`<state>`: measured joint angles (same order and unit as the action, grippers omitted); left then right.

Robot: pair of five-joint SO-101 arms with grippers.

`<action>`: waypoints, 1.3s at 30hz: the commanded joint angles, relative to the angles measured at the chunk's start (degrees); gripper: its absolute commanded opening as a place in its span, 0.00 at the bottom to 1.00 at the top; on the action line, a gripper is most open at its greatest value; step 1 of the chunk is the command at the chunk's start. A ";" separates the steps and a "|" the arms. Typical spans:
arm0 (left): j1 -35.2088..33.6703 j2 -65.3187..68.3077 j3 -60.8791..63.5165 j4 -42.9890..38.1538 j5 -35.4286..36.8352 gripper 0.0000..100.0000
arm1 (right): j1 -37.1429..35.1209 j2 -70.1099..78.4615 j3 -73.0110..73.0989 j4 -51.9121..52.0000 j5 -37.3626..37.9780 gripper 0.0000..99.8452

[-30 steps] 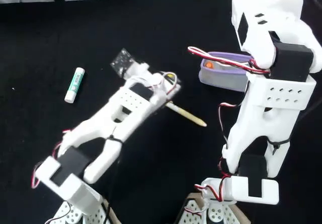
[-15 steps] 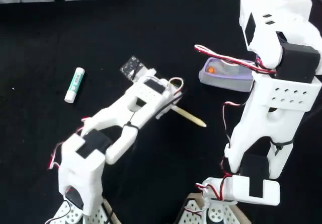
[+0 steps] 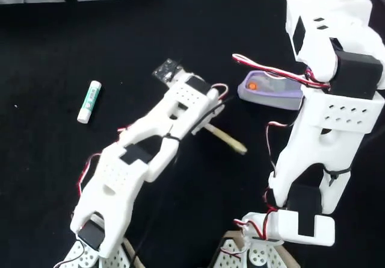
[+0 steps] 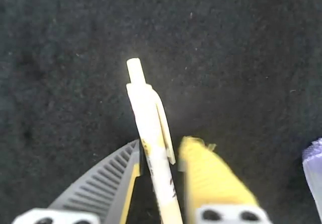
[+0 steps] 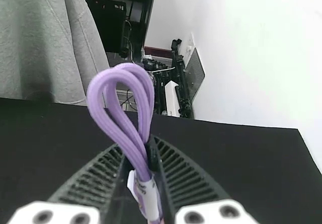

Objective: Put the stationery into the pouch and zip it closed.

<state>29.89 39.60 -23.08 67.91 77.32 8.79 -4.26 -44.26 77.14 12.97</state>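
Observation:
A cream pen (image 3: 227, 139) lies slanted at the table's middle, and my left gripper (image 3: 209, 116) is closing on its upper end. In the left wrist view the pen (image 4: 151, 128) runs between the grey finger and the yellow finger (image 4: 206, 178) and sticks out past them over the black cloth. The purple pouch (image 3: 271, 90) sits just right of it, mouth open, with something orange inside. My right gripper (image 5: 141, 156) is shut on a purple cable loop, holding it up. A white and green glue stick (image 3: 89, 101) lies far left.
The right arm's white body (image 3: 328, 111) stands tall over the table's right side and hides part of the pouch. A black cloth (image 3: 72, 45) covers the table. A corner of the pouch (image 4: 314, 158) shows close to the pen.
The left arm has stretched out and its gripper has come down to the pen. The right arm moved slightly right. The pen's far tip stayed put.

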 commanded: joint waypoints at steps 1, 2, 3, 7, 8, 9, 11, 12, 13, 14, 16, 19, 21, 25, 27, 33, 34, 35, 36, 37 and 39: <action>-0.04 4.40 -9.89 7.91 -2.11 0.03 | 0.53 -2.07 -0.22 -0.09 -0.62 0.01; -0.04 5.27 -12.09 9.67 -2.55 0.04 | 0.53 -2.07 -0.22 -0.09 -0.62 0.01; -0.04 5.98 -14.11 11.34 -2.55 0.03 | 0.62 -2.07 -0.22 -0.09 -0.62 0.01; -1.63 7.38 -22.55 18.11 -2.55 0.03 | 0.62 -2.07 -0.22 0.00 -0.62 0.01; -2.51 7.38 -25.10 20.04 -2.55 0.03 | 0.53 -2.07 -0.22 0.09 -0.62 0.01; -3.47 7.38 -28.00 22.15 -2.55 0.03 | 0.53 -2.07 -0.22 0.09 -0.62 0.01; -5.58 7.38 -35.30 26.99 -2.64 0.03 | 0.44 -2.07 -0.22 0.09 -0.62 0.01; -6.64 7.38 -39.52 29.36 -2.73 0.03 | 0.35 -2.07 -0.22 0.09 -0.62 0.01; -7.60 7.38 -44.00 31.65 -2.81 0.03 | 0.35 -2.07 -0.22 0.09 -0.62 0.01; -8.48 7.47 -48.13 33.05 -2.99 0.03 | 0.35 -2.07 -0.22 0.09 -0.62 0.01; -9.63 7.38 -54.73 33.05 -4.75 0.03 | 0.35 -2.07 -0.22 0.00 -0.62 0.01; -9.98 7.38 -65.36 32.88 -9.14 0.03 | 0.35 -2.07 -0.22 0.09 -0.62 0.01; -9.63 7.82 -72.22 32.97 -11.69 0.03 | 0.53 -2.07 -0.22 0.09 -0.62 0.01; -9.63 5.36 -72.31 32.88 -12.13 0.03 | 0.62 -2.07 0.48 0.00 -0.53 0.01; -9.63 3.87 -72.22 32.88 -12.31 0.03 | 0.35 -2.07 1.36 -0.26 -0.53 0.01; -8.84 -6.33 -72.22 32.88 -12.31 0.03 | 0.26 -2.07 3.82 -1.85 -0.62 0.01; -7.78 -8.53 -72.22 32.97 -12.48 0.03 | 0.26 -2.15 4.09 -2.37 -0.62 0.01; -6.73 -10.20 -72.22 32.97 -13.63 0.03 | 0.35 -2.15 4.09 -2.46 -0.53 0.01; -5.76 -11.96 -72.22 32.97 -15.21 0.03 | 0.35 -2.15 4.00 -2.37 -0.44 0.01; -4.35 -13.27 -72.22 32.88 -16.26 0.03 | 0.44 -2.15 3.91 -2.37 -0.35 0.01; -1.89 -15.82 -72.22 32.88 -17.85 0.03 | 0.62 -2.15 3.56 -2.37 -0.26 0.01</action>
<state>23.38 31.60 -92.70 100.70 62.81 8.79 -4.26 -39.69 76.26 12.97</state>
